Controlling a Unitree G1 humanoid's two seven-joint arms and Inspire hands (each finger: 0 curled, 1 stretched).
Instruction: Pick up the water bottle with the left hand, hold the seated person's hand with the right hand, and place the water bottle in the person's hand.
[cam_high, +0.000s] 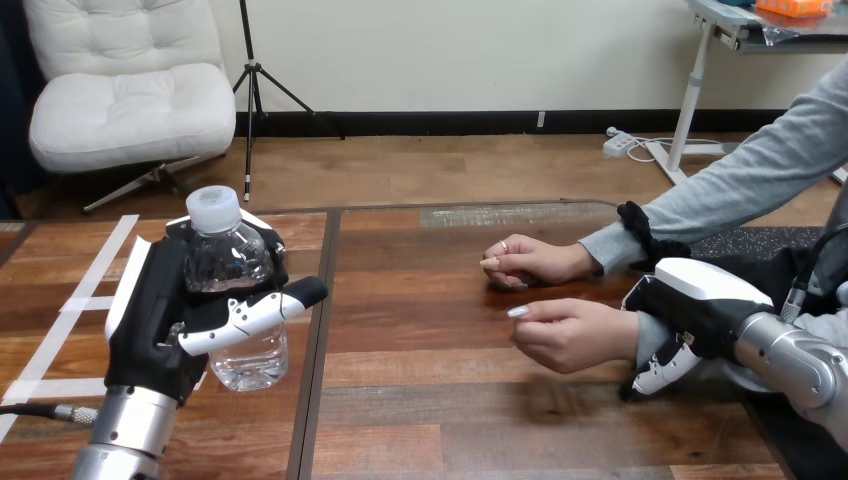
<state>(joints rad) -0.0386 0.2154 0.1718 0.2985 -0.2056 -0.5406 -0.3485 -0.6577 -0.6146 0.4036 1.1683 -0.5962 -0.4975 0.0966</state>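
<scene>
Open lane: bare table (420, 330) between my left hand (165, 320), wrapped round the bottle (235, 300), and the person's near hand (570, 335). Person's far hand (535, 262) rests on the table just behind the near one, blocking that side. My right hand (690, 310) wraps the near wrist (643, 338), closing the right. Tape (85, 300) lies flat at far left.

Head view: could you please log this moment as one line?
left hand: grips water bottle | right hand: round person's wrist | handover: pending
</scene>
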